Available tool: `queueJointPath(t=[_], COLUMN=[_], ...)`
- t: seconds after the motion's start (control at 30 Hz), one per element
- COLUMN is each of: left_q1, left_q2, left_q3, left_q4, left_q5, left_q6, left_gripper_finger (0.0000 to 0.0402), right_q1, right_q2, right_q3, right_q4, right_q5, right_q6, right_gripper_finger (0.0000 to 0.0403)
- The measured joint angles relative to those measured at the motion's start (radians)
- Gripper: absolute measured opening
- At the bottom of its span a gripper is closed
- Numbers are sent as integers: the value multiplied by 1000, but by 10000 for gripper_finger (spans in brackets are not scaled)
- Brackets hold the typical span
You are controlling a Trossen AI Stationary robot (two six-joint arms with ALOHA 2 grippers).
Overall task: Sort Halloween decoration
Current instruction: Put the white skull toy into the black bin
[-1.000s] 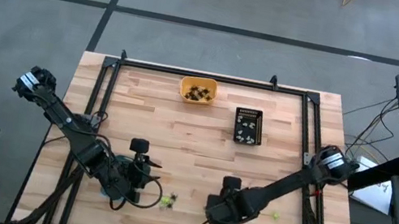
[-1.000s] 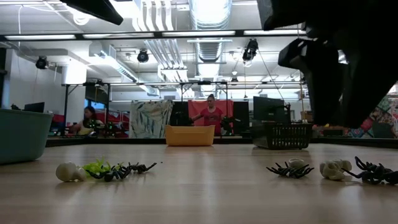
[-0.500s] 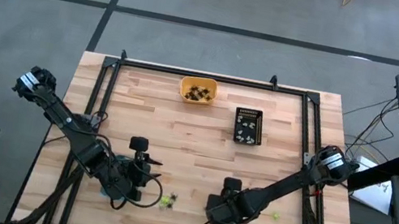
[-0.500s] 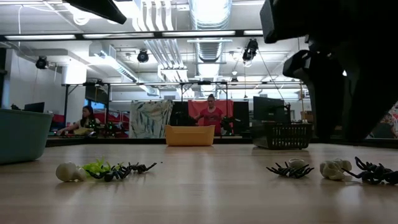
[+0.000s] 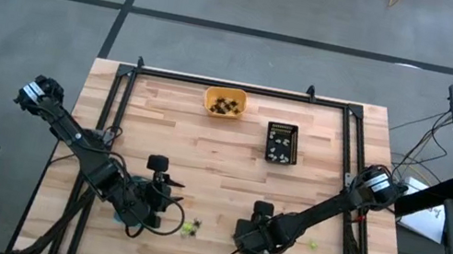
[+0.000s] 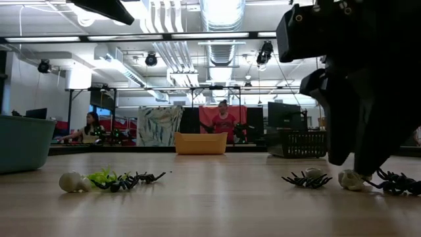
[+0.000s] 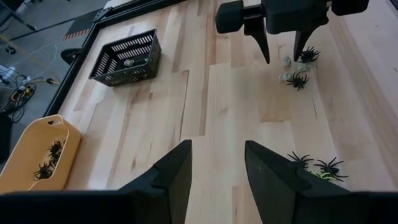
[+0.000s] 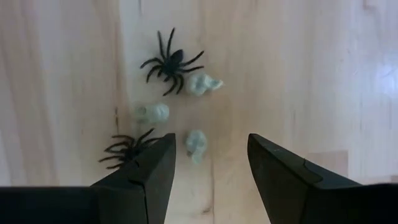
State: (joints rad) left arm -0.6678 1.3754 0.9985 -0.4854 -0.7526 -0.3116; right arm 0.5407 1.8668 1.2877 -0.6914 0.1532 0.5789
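Observation:
The Halloween decoration lies in two small heaps near the table's front edge. Under my right gripper (image 8: 208, 155) lie whitish trinkets (image 8: 196, 144) and black spiders (image 8: 169, 62). The gripper is open and points down, its fingers standing on either side of one whitish trinket (image 6: 352, 179). The left heap holds a lime-green piece (image 6: 104, 176), black spiders (image 6: 135, 179) and a whitish piece (image 6: 71, 182). My left gripper (image 7: 217, 171) hangs open above the table beside that heap (image 5: 190, 226), nothing between its fingers.
An orange tray (image 5: 224, 102) with black spiders and a black basket (image 5: 281, 142) with whitish pieces stand at the table's far side. A teal tray (image 6: 23, 141) sits under my left arm. One lime-green piece (image 5: 312, 245) lies alone at the right. People sit beyond the table.
My right gripper has sunk toward the whitish trinkets and spiders beneath it, still open. The trinkets have stayed where they were.

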Motion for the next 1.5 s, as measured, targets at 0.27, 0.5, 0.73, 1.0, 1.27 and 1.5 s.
queueJointPath(t=[0.27, 0.5, 0.73, 1.0, 1.27, 1.5], left_q1=[0, 0, 0, 0, 0, 0], left_q2=[0, 0, 0, 0, 0, 0], left_q3=[0, 0, 0, 0, 0, 0], left_q4=[0, 1, 1, 1, 1, 4], left_q5=[0, 0, 0, 0, 0, 0], left_q6=[0, 0, 0, 0, 0, 0], left_gripper_finger=[131, 131, 131, 131, 131, 131], right_q1=[-8, -12, -15, -18, -29, -39], right_q2=[0, -1, -1, -3, -11, -51], right_q3=[-42, -63, -63, -64, -66, -38], right_q4=[57, 85, 84, 83, 80, -24], right_q5=[6, 5, 0, 13, 4, -17], right_q6=[0, 4, -4, -16, -14, 11], right_gripper_finger=[194, 183, 110, 18, 9, 8])
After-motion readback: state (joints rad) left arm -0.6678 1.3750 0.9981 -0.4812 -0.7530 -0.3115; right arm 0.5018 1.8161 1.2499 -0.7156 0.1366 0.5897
